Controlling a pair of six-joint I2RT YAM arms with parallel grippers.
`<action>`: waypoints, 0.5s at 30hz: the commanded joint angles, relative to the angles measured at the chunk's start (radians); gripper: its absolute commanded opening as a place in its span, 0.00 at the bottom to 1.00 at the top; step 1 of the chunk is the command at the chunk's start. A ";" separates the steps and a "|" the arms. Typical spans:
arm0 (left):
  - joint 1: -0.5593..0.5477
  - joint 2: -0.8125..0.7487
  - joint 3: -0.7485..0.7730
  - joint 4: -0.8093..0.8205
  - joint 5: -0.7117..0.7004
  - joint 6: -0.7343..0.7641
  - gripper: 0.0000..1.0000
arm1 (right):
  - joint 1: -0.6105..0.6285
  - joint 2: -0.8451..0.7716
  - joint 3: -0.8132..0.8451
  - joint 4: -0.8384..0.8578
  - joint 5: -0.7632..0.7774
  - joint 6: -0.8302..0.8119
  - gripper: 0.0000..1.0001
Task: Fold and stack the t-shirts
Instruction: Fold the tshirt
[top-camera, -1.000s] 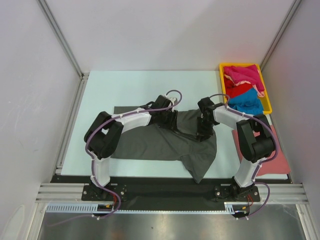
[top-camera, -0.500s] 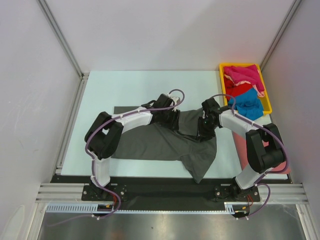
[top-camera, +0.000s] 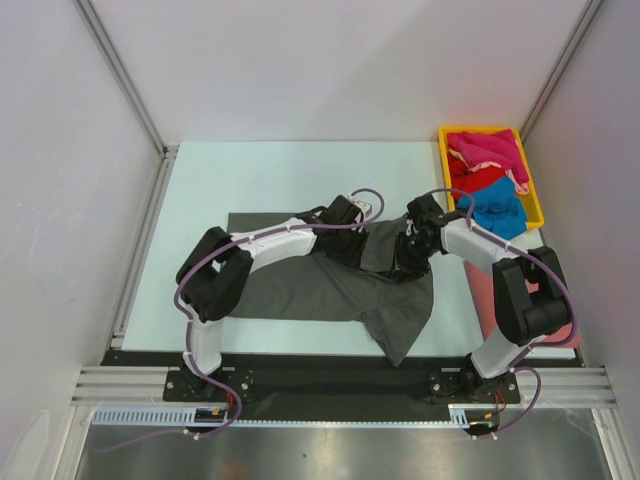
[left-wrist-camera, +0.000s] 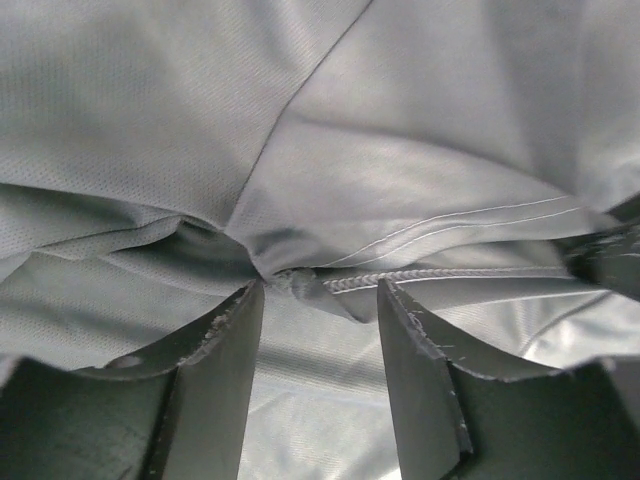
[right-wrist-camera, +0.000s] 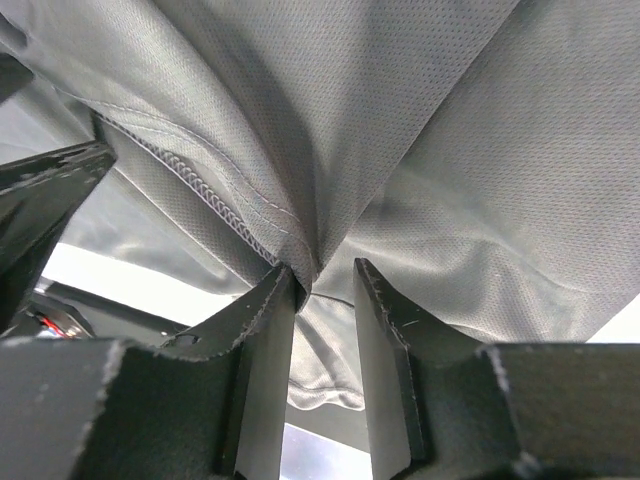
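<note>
The large dark grey t-shirt (top-camera: 300, 285) lies spread on the table, its right part gathered up between my two grippers. My left gripper (top-camera: 362, 245) is low over its upper middle. In the left wrist view the left gripper (left-wrist-camera: 320, 285) stands open, with a bunched hem fold (left-wrist-camera: 300, 283) against the left fingertip. My right gripper (top-camera: 405, 262) is partly open, with a fold of the same shirt (right-wrist-camera: 420, 150) against its left fingertip, as the right wrist view (right-wrist-camera: 330, 270) shows. The magenta (top-camera: 485, 148), red (top-camera: 475, 180) and bright blue (top-camera: 495, 205) shirts lie in the tray.
The yellow tray (top-camera: 443, 160) stands at the back right corner. A salmon-pink shirt (top-camera: 555, 315) lies flat at the right edge, partly under the right arm. Metal frame posts and white walls close the table on three sides.
My left gripper has turned slightly over the shirt. The right arm's elbow has swung out to the right.
</note>
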 joint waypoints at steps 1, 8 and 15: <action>-0.021 0.021 0.050 -0.036 -0.084 0.039 0.53 | -0.016 -0.002 0.005 0.027 -0.038 0.022 0.35; -0.024 0.084 0.082 -0.064 -0.165 0.042 0.49 | -0.030 -0.010 -0.026 0.047 -0.053 0.027 0.35; -0.024 0.090 0.081 -0.044 -0.231 0.047 0.44 | -0.032 -0.003 -0.038 0.056 -0.046 0.028 0.35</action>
